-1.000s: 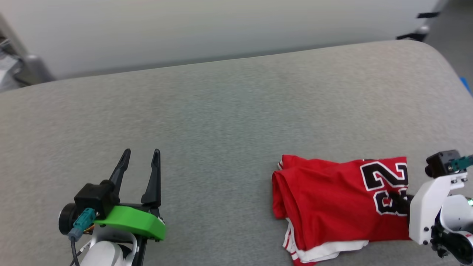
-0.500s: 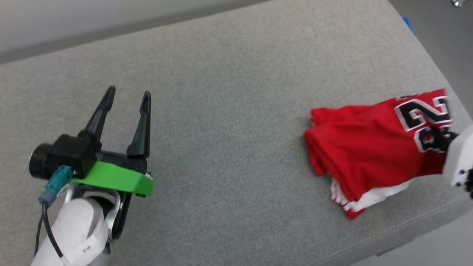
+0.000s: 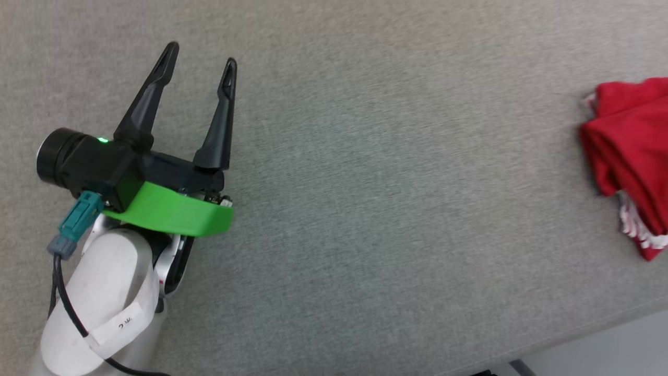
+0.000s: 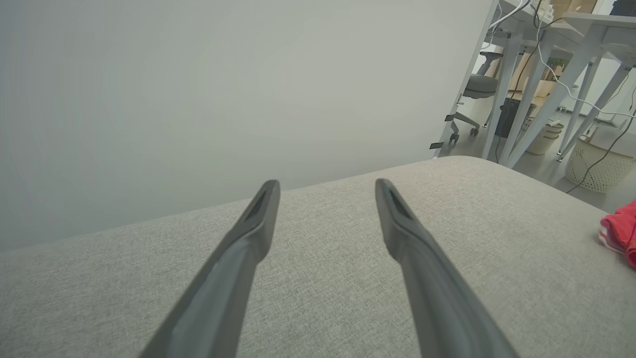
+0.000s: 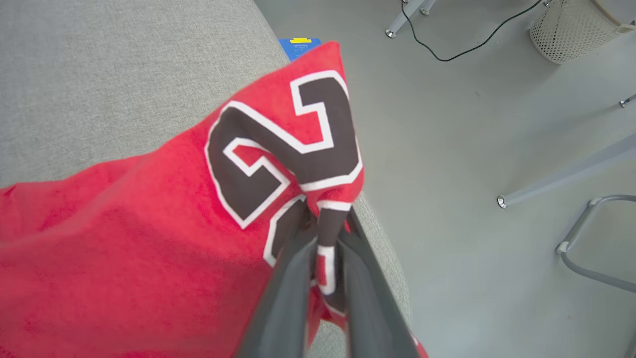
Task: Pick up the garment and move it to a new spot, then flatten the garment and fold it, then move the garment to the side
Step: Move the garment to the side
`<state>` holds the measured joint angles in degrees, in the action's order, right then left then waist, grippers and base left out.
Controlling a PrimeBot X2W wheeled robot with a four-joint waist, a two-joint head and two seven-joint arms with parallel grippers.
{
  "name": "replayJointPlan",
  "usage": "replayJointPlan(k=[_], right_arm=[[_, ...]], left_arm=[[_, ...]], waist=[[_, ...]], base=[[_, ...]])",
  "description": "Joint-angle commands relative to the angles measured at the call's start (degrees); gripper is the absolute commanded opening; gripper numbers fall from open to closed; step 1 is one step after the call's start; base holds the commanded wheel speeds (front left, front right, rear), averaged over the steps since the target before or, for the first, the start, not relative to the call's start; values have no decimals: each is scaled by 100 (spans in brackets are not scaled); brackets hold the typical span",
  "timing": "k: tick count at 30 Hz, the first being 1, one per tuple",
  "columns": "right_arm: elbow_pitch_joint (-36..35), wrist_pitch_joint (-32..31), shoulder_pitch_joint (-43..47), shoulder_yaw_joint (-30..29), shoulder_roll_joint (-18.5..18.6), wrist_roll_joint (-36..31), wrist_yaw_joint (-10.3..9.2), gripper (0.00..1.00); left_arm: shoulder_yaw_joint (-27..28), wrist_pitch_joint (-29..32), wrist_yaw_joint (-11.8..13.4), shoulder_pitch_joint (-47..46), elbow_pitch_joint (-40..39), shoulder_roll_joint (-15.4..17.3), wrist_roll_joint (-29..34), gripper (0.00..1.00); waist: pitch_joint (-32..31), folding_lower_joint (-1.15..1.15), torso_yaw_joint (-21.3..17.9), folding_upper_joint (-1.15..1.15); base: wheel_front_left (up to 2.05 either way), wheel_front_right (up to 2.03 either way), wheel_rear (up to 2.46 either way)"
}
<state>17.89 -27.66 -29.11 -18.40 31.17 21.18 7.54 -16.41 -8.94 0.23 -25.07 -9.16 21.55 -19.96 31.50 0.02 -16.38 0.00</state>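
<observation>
The garment (image 3: 629, 136) is a folded red shirt with white and striped trim, lying at the right edge of the grey cushioned surface (image 3: 376, 172). In the right wrist view the garment (image 5: 149, 223) shows black white-outlined numerals, and my right gripper (image 5: 325, 233) is shut on a pinch of that fabric at the surface's edge. My left gripper (image 3: 201, 55) hovers open over the left part of the surface, far from the shirt, with nothing between its fingers. The left wrist view shows the left gripper (image 4: 325, 191) open and a corner of the garment (image 4: 621, 233) at far right.
The surface's near right edge (image 3: 574, 334) drops to the floor. Beyond the right edge lie grey floor, a blue object (image 5: 299, 45), a cable, table legs (image 5: 561, 174) and a woven basket (image 5: 571, 25). A pale wall (image 4: 223, 89) stands behind the surface.
The head view has swung left and down, so the shirt now sits at its right edge and the right gripper has left that view. The left gripper stays open.
</observation>
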Motion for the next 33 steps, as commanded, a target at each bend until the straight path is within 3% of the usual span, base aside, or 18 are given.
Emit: replayJointPlan(k=[1, 8, 9, 10, 23, 26, 33], right_arm=[[143, 75, -116, -181, 67, -89, -5, 0], [944, 634, -295, -757, 143, -255, -5, 1], [1020, 724, -310, -768, 151, -287, -5, 39], [1141, 800, -337, -793, 148, -321, -5, 100], [2043, 2302, -270, -1358, 298, -1373, -5, 100], [2033, 2639, -24, -1268, 288, -1249, -5, 100], [1679, 3366, 951, -576, 157, -256, -5, 100]], left_arm=[[-24, -47, -42, -148, 4, -23, 35, 100], [-146, -167, -106, -289, 138, -97, 44, 100], [-152, -177, -108, -291, 159, -100, 39, 100], [-154, -188, -110, -289, 188, -100, 32, 100], [-210, -373, -79, 37, 625, -250, -151, 100], [-204, -430, -9, 278, 782, -355, -241, 100], [-210, -510, 87, 780, 1039, -523, -391, 100]], waist=[[523, -2, 513, 0], [601, -2, 696, 0], [589, -2, 703, 0], [567, -2, 703, 0], [-368, -2, 794, 0], [-738, -2, 864, 0], [-1370, -2, 1075, 0]], base=[[0, 0, 0], [0, 0, 0], [0, 0, 0], [0, 0, 0], [0, 0, 0], [0, 0, 0], [0, 0, 0]])
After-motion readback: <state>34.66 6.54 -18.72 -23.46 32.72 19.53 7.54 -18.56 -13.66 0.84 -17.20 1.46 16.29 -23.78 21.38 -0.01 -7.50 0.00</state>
